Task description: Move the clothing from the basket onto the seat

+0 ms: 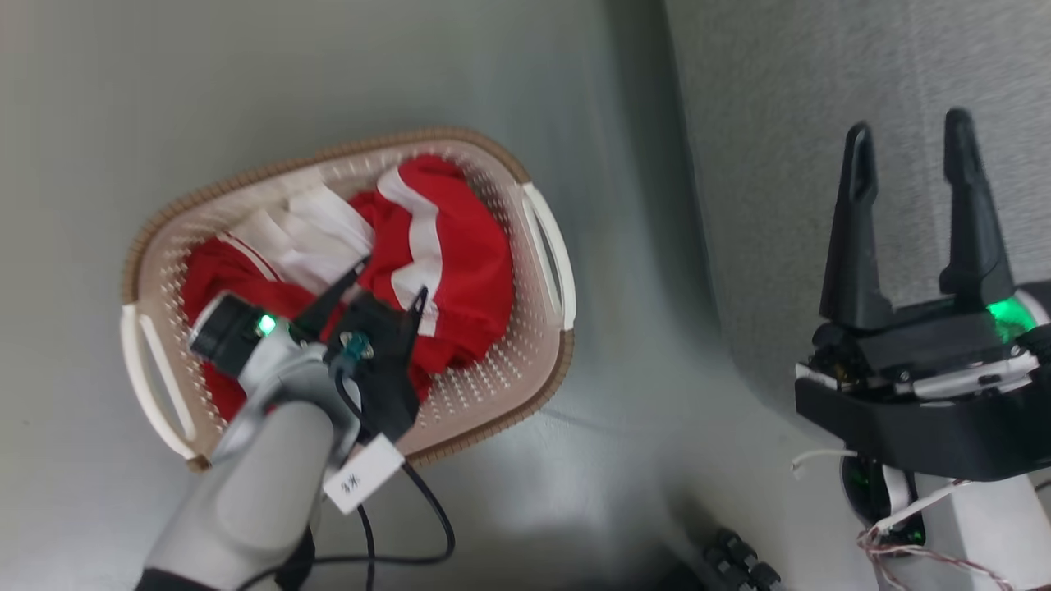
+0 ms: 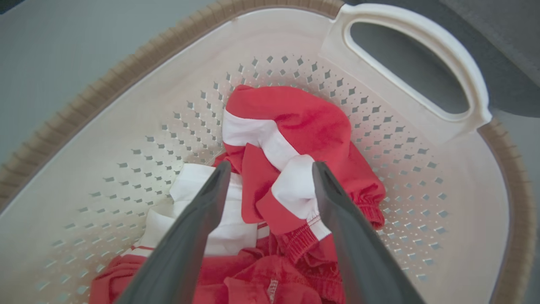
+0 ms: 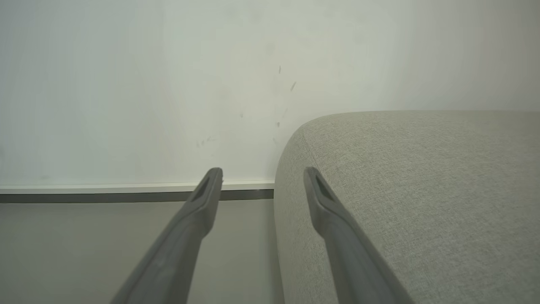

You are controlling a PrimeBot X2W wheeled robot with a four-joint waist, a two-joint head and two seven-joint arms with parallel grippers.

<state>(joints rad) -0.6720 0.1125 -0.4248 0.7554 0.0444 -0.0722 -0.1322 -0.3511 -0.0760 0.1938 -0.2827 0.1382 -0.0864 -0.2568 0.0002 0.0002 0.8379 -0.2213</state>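
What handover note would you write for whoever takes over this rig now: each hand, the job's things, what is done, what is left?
Left hand: open, down in the cream-white perforated plastic basket, fingers astride the red, white-trimmed sports clothing; nothing gripped.
Right hand: open, empty, raised by the grey fabric sofa.
Done: none yet; the clothing lies in the basket.
Left: grip, lift, carry to the sofa, repeat.

Smooth pale grey floor (image 1: 74, 492) spreads across the head view's left and centre, while the right wrist view's upper half shows a faintly scuffed white wall (image 3: 126, 84) above a white skirting board (image 3: 105, 186).
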